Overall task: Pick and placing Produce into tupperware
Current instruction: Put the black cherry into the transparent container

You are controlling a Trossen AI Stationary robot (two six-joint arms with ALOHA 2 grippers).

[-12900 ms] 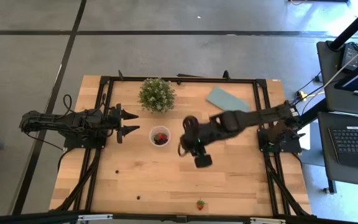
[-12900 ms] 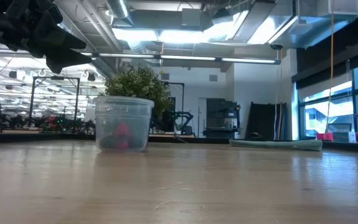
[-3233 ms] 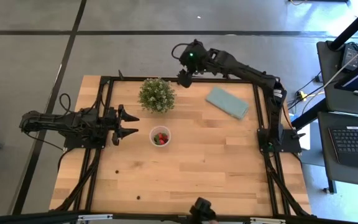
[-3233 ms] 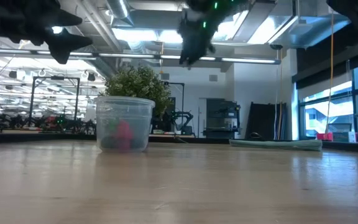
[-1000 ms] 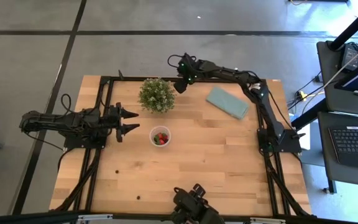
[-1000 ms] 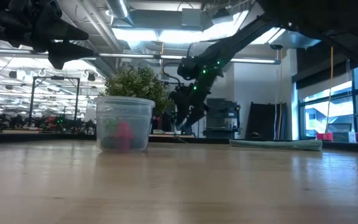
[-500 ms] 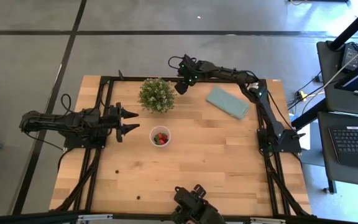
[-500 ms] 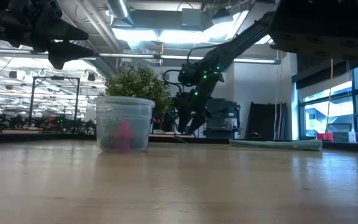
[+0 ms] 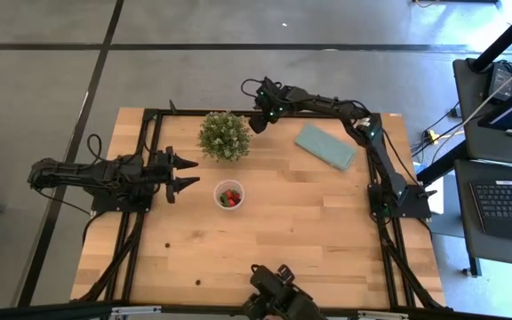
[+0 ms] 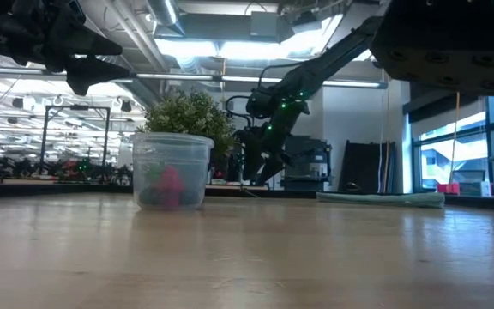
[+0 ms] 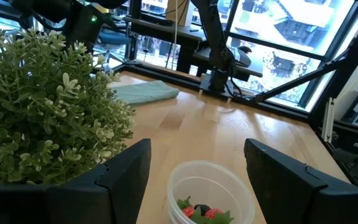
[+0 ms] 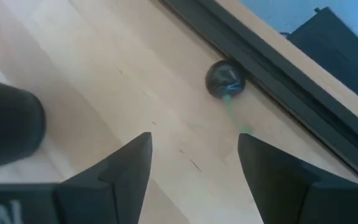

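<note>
Right hand [image 9: 258,124] has been swung out to the far edge of the surface [image 9: 327,231] and lowered close over it; in the last half second it has barely moved. Fingers are spread wide, nothing held. A dark berry [image 12: 225,79] lies just ahead of the open fingers, against the black frame rail [image 12: 272,68] – judged to be the next produce to be picked, so the approach looks nearly done and a close is what remains.

Tupperware [image 9: 228,194] sits on the near side of that hand and the potted plant [image 9: 224,135], with red and dark berries [image 11: 199,211] already inside. Left hand [image 9: 181,174] is parked beside the tupperware, fingers wide apart, empty.

Surface is light wood planks inside a black frame; a teal cloth [image 9: 325,146] lies near the right hand. Behind: open workshop room, ceiling lights, large windows, other rigs in the distance
</note>
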